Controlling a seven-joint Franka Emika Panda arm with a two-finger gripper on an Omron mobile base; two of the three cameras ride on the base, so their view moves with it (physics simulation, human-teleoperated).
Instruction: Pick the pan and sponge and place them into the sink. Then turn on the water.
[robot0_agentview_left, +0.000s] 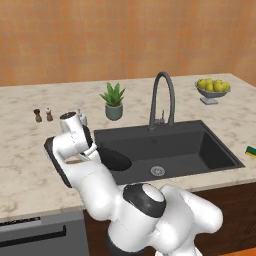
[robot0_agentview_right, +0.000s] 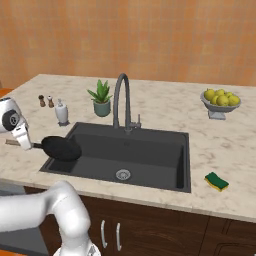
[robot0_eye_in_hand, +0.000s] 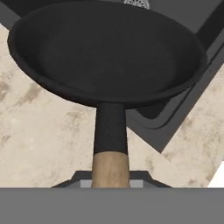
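Observation:
My gripper is shut on the light wooden handle of the black pan, holding it level and just above the counter. The pan hangs over the left rim of the dark grey sink, half over the basin. In the hand view the pan stretches ahead of the gripper, with the sink's corner and the drain beyond it. The yellow and green sponge lies on the counter right of the sink. No water shows at the arched faucet.
Behind the sink stand a potted plant, a white soap dispenser and two small shakers. A bowl of yellow fruit sits at the back right. The wall runs behind the counter.

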